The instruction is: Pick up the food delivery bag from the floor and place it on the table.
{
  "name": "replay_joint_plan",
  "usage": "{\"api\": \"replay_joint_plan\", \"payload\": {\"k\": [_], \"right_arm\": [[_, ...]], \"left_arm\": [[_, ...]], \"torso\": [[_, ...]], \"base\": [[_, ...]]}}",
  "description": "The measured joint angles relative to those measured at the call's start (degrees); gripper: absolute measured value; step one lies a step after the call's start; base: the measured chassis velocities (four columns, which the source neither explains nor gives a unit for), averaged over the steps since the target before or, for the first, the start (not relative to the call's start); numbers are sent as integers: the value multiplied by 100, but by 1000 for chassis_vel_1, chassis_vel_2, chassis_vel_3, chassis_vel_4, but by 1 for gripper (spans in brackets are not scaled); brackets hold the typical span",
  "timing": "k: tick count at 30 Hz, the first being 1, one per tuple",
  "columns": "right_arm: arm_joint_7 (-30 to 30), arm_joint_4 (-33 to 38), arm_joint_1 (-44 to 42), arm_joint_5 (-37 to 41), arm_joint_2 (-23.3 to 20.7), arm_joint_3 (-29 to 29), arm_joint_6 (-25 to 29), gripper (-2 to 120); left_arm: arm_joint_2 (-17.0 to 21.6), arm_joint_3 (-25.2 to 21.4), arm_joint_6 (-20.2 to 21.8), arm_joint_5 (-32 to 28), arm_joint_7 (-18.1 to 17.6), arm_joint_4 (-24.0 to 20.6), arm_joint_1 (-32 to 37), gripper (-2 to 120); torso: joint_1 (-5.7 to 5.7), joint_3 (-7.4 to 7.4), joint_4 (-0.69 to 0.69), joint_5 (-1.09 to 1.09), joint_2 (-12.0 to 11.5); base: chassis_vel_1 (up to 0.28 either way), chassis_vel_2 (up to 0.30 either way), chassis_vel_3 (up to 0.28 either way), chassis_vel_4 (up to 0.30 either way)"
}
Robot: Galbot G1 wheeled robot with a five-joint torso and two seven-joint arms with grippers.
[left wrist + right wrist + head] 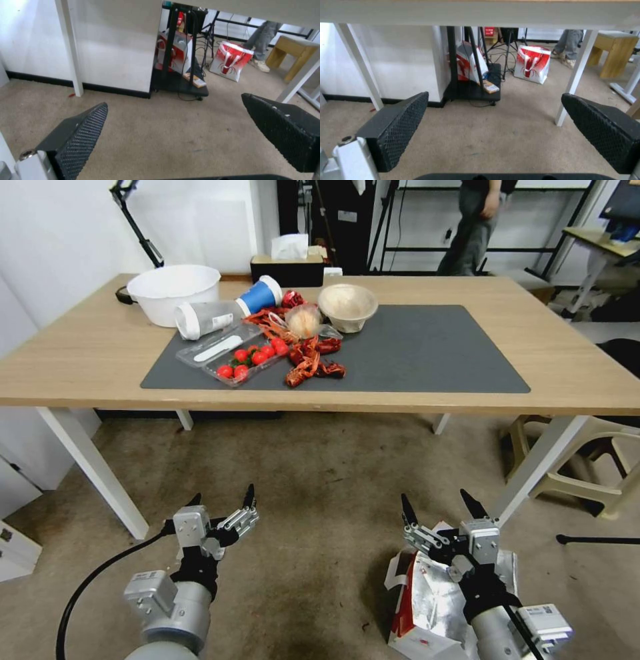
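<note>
- Silver foil lining and red side panels mark the food delivery bag [437,607], which sits on the floor [320,500] at the robot's right, in front of the table and short of its near edge; the right arm crosses over the bag's top.
- Right gripper [445,508]: held above the bag's far end, fingers spread wide and pointing toward the table, nothing between them. In the right wrist view the two black textured pads [401,125] stand far apart over bare carpet.
- Left gripper [223,499]: held low over the carpet at the robot's left, well apart from the bag, fingers likewise spread and holding nothing; its pads [83,136] frame bare floor in the left wrist view.
- Table [80,360]: light-wood top on white legs, carrying a dark grey mat [427,353].
- On the mat's left half: a clear tray of small red fruits [243,357], red crayfish [307,363], a beige bowl [347,305], a toppled clear cup [203,319] and a blue cup [261,295] on its side.
- Beside the mat, at the table's far left: a white basin [170,290].
- Beyond the table, on the carpet: another red-and-white bag [533,63], standing upright.
</note>
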Motion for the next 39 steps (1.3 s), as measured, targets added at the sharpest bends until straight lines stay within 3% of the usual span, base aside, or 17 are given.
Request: {"api": "replay_joint_plan", "payload": {"k": [10,39], "right_arm": [[12,33,-7,-29,0,0,15,100],[-20,143,-130,-63,0,62,70,100]], "left_arm": [[-17,-3,-16,26,26,-1,12,100],[-29,-4,-87,136,136,48,36,100]], "torso": [[-88,-142,0,1,-230],[-426,-764,0,1,-1189]], "base": [[0,0,0,0],[0,0,0,0]]}}
